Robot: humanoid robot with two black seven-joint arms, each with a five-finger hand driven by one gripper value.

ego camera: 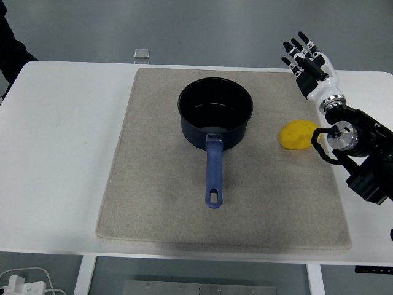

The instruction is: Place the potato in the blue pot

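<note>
A blue pot (215, 112) stands empty on the grey mat (153, 184), its blue handle (213, 172) pointing toward the near edge. A yellow potato (298, 135) lies on the mat to the pot's right. My right hand (304, 58) is raised above the mat's far right corner, beyond and a little right of the potato, fingers spread and holding nothing. Its black forearm (362, 153) comes in from the right edge, just right of the potato. The left arm does not show.
A small clear object (142, 55) sits at the table's far edge behind the mat. A person's dark sleeve (12, 52) shows at the top left corner. White cables (24, 283) lie below the table's near left edge.
</note>
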